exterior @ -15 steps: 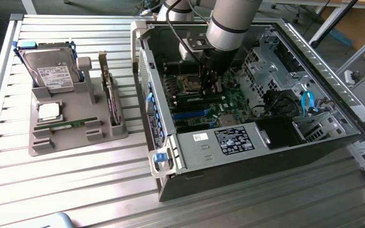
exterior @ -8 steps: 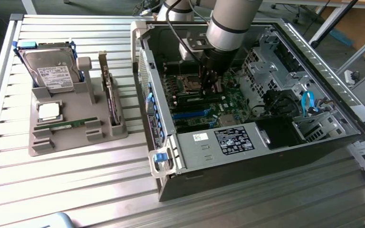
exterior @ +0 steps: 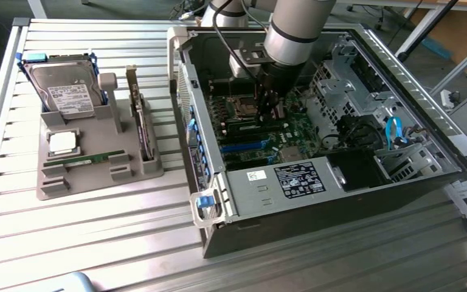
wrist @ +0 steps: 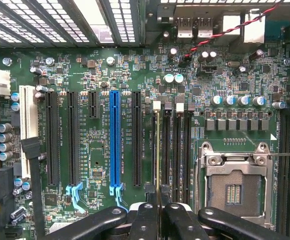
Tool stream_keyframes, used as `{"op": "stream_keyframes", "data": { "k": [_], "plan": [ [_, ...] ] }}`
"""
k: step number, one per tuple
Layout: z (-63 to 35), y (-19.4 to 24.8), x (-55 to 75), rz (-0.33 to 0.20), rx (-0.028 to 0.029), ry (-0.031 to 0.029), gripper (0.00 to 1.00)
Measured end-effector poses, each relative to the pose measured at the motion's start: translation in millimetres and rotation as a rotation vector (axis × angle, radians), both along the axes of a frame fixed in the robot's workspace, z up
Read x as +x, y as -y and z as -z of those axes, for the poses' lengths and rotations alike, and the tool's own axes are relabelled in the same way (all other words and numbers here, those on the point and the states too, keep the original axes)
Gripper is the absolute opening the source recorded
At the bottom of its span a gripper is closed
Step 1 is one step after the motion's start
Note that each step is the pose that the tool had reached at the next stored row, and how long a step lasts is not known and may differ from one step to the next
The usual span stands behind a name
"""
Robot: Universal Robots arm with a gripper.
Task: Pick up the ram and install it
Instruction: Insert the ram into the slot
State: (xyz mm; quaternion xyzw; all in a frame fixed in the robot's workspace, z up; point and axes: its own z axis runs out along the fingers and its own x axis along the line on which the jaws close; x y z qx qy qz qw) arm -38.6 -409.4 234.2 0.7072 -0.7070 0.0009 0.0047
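Ram (wrist: 157,150) stands on its edge, clamped between the fingers of your end effector (wrist: 157,210), right over a memory slot (wrist: 165,150) beside the empty processor socket (wrist: 232,187). It is kept upright because the slot is narrow. Another stick (exterior: 83,160) lies in the gray holder (exterior: 95,173) on the tabletop (exterior: 71,243).

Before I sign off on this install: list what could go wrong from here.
1. The claw grips the memory stick edge-on above the memory slots; slightly off line, it may jam on a slot wall.
2. The empty processor socket sits exposed right beside them; a slip could damage it.
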Motion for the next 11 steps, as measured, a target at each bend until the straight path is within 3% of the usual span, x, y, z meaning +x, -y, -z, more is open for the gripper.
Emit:
{"op": "stream_keyframes", "data": {
  "k": [11],
  "plan": [
    [1.7,0.0,0.0,0.000,0.0000,0.0000,0.12]
  ]
}}
